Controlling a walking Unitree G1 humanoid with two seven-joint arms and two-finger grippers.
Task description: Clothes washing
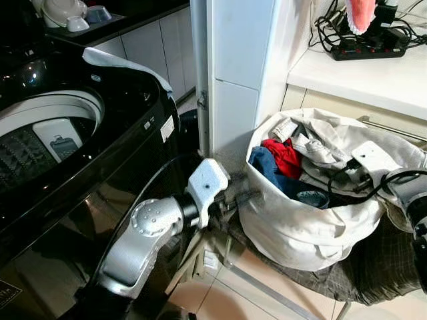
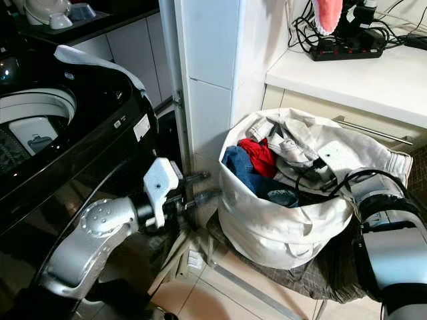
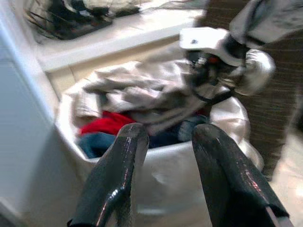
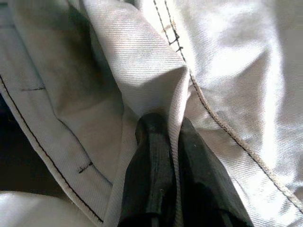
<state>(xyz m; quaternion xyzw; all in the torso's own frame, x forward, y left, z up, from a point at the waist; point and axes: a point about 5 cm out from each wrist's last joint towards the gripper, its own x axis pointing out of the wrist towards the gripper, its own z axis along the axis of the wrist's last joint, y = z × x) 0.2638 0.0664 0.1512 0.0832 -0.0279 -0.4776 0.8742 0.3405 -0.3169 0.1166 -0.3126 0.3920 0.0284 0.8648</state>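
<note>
While red and blue clothes fill the laundry bag (image 1: 293,230), the right hand (image 4: 173,137) pinches a grey garment (image 1: 327,137).

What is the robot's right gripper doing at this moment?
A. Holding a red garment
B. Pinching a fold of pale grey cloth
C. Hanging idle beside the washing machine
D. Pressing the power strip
B: the right gripper has its fingers shut on a fold of the pale grey garment.

Bright lamp light from above, glare on washer (image 1: 80,167), left wrist view blurred
</note>
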